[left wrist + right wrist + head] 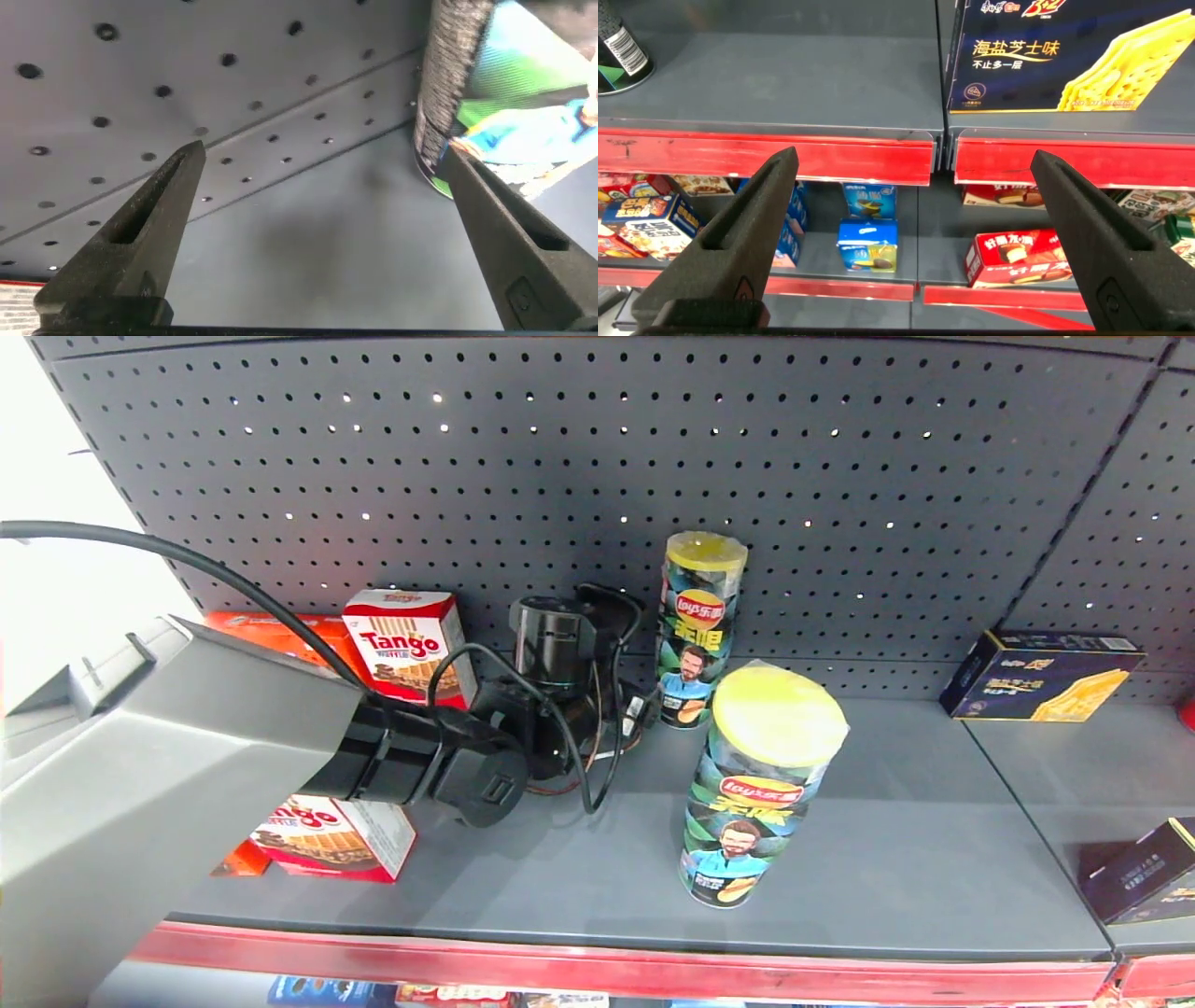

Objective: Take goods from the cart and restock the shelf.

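Two tall chip cans with yellow lids stand on the grey shelf (934,859): one at the back by the pegboard (698,625), one nearer the front (758,784). My left arm's wrist (551,653) lies over the shelf just left of the back can. In the left wrist view my left gripper (320,154) is open with nothing between its fingers, and the back can (495,103) stands just beyond one fingertip (455,161). My right gripper (915,157) is open and empty, held in front of the shelf's red edge (766,154).
Two red-and-white wafer boxes (406,642) (336,835) stand at the shelf's left. A dark box with yellow print (1036,677) sits at the back right, another dark box (1144,873) at the front right. Lower shelves (868,238) hold several snack packs.
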